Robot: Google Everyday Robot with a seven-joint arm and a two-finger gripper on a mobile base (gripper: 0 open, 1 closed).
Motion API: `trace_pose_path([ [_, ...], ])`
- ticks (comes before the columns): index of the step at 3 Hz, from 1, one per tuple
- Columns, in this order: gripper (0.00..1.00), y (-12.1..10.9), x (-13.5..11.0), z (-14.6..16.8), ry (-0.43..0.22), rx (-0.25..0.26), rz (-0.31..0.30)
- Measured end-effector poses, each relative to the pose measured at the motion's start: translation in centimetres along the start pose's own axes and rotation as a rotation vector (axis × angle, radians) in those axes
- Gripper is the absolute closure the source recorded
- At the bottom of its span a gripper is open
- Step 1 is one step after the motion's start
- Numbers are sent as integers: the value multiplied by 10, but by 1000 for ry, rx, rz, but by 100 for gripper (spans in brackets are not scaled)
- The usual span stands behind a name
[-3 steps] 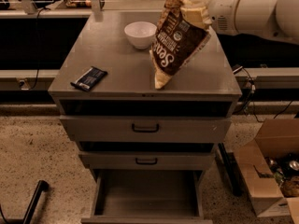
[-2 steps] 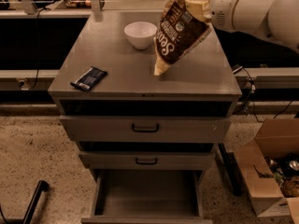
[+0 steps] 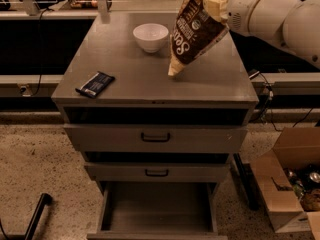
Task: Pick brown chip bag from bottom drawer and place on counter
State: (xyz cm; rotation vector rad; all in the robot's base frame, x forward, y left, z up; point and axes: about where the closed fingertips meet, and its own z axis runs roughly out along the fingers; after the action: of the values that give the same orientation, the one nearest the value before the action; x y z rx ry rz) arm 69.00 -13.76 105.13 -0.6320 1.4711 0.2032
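The brown chip bag with white lettering hangs tilted over the counter, its lower corner just above or touching the top near the middle right. My gripper is opening at the bag's top edge, with the white arm coming in from the upper right. The bottom drawer stands pulled open below, its grey inside bare.
A white bowl stands at the back of the counter, left of the bag. A small dark blue wrapper lies at the front left. Two shut drawers with black handles are above the open one. A cardboard box sits on the floor at right.
The bag and my gripper have moved further back over the counter, with the bag's lower corner now more toward the middle.
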Motion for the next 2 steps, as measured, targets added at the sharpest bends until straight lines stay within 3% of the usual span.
trace_pose_path([
  [2, 12, 3, -1, 2, -2, -6, 0],
])
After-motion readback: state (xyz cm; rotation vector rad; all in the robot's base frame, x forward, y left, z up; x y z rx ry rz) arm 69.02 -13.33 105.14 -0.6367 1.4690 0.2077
